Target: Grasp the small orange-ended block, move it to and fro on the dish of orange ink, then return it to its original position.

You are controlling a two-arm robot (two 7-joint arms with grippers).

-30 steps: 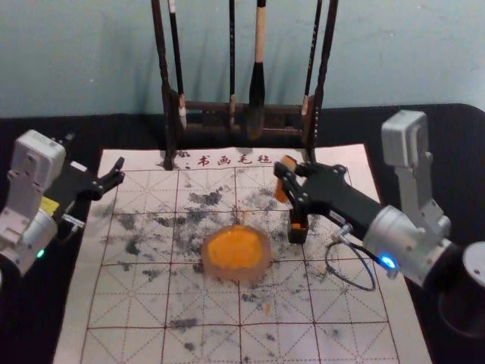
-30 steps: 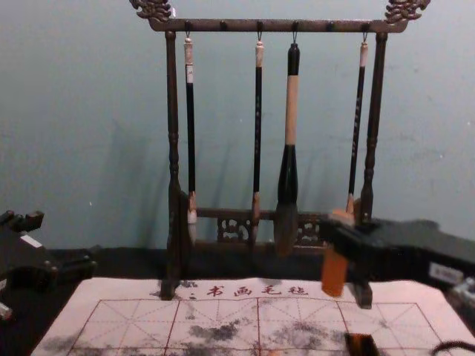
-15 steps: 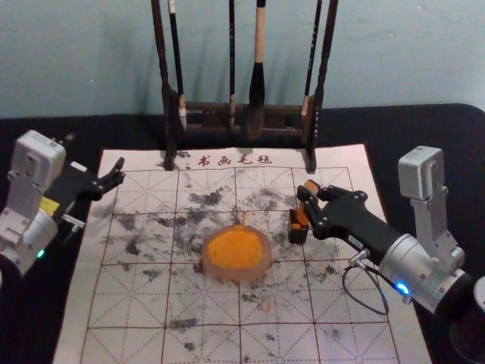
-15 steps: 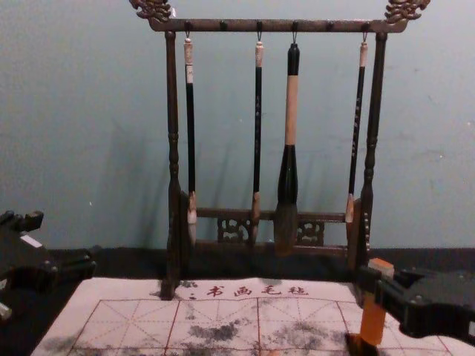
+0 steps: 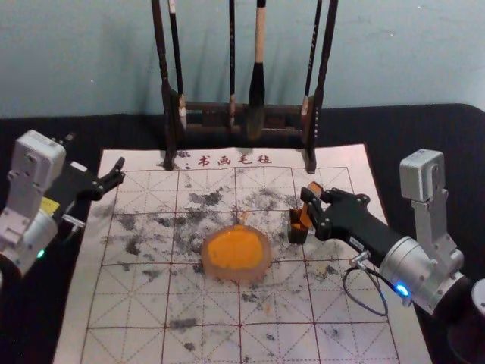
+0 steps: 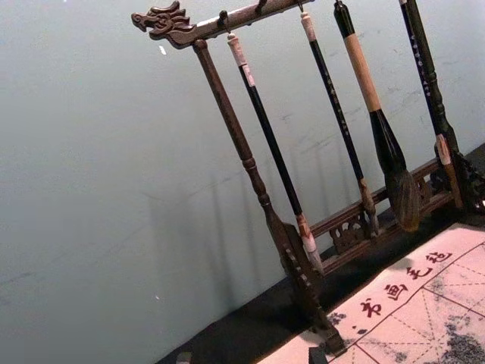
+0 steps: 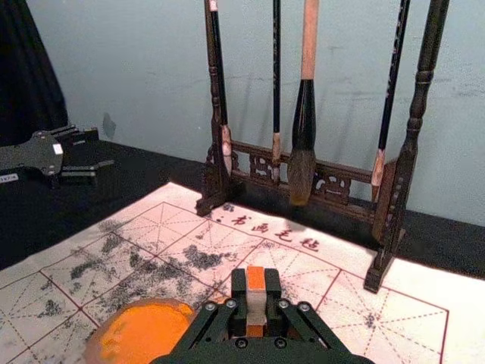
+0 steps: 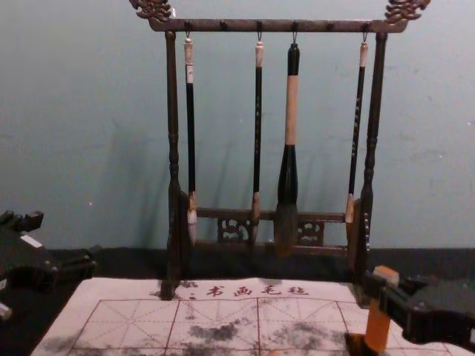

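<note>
In the head view my right gripper (image 5: pixel 316 206) is shut on the orange-ended block (image 5: pixel 306 215), which stands nearly upright, slightly tilted. Its lower end meets the small black holder (image 5: pixel 298 236); how far inside is unclear. The chest view has the block (image 8: pixel 377 328) over the holder's (image 8: pixel 356 344) right side. In the right wrist view the block's pale middle (image 7: pixel 256 302) is between the fingertips of my right gripper (image 7: pixel 256 297). The dish of orange ink (image 5: pixel 236 251) lies left of the holder. My left gripper (image 5: pixel 115 173) is parked open at the mat's left edge.
A dark wooden rack (image 5: pixel 204 108) with hanging brushes stands behind, its feet on the mat's (image 5: pixel 204 303) far edge. A large brush (image 8: pixel 287 174) hangs low from it. Dark cloth (image 5: pixel 424 144) surrounds the mat.
My right gripper has come nearer and lower with the block, from above the far side of the holder down to it. Lately it shifted slightly right. The left arm has stayed still.
</note>
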